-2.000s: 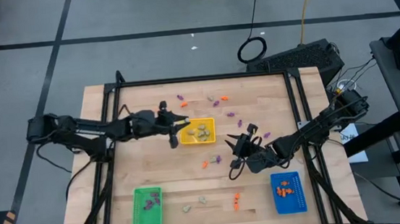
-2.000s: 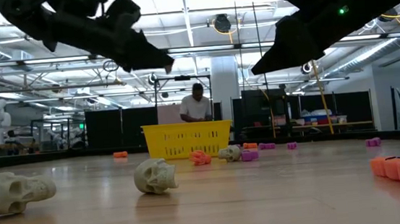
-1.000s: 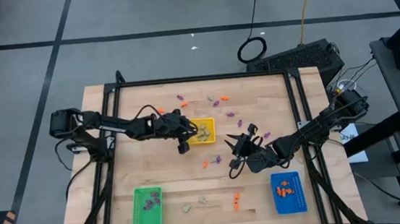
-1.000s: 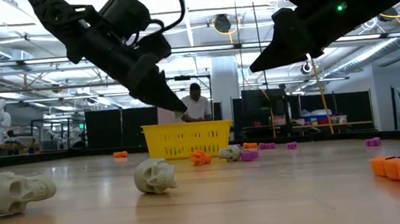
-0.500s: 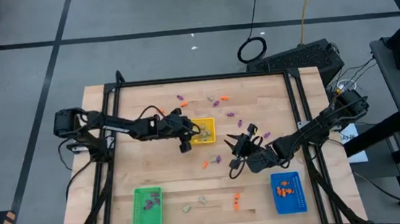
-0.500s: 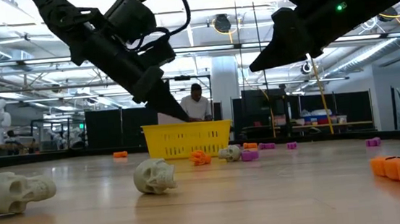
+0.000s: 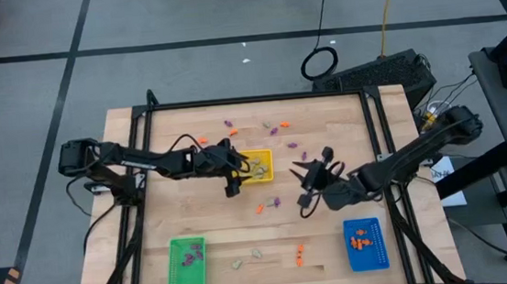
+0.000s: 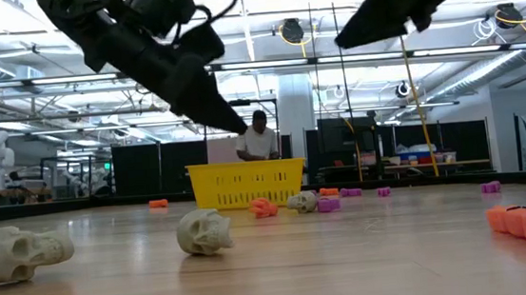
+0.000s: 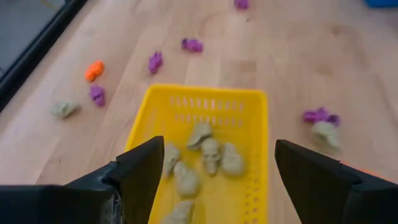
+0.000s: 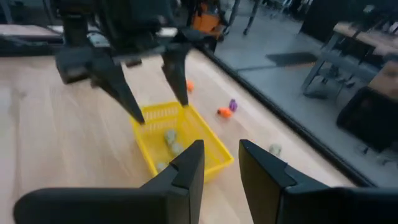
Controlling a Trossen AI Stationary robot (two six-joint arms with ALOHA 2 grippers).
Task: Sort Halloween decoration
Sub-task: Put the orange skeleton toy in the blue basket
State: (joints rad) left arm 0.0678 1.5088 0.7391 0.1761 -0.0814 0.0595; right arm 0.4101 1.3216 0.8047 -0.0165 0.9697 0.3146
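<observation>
While both arms hang over the middle of the table, the sorting stands roughly half done.

Progress: each of the three trays already holds some of its colour; a fair scatter of trinkets is left loose on the table (image 7: 179, 130).

Left end effector (image 7: 232, 175): above the near edge of the yellow tray (image 7: 257, 166), fingers spread wide with nothing between them. The left wrist view looks at a slant into the tray past the parted fingers.

Right end effector (image 7: 311, 185): raised over bare wood right of the yellow tray, fingers a narrow gap apart. Nothing visible between them in its wrist view.

Yellow tray: several pale skulls (image 9: 210, 155) lie inside, bunched together.

Green tray (image 7: 187, 262): a few purple trinkets (image 7: 190, 254) in it, front-left of the table.

Blue tray (image 7: 366, 244): a few orange trinkets (image 7: 361, 239) in it, front-right.

Left to sort, far side: purple and orange bits (image 7: 277, 127) beyond the yellow tray, plus one pale piece.

Left to sort, middle: an orange piece, a pale skull and a purple one just in front of the yellow tray.

Left to sort, front: pale skulls (image 7: 246, 258) and orange bits (image 7: 299, 253) between the green and blue trays.
</observation>
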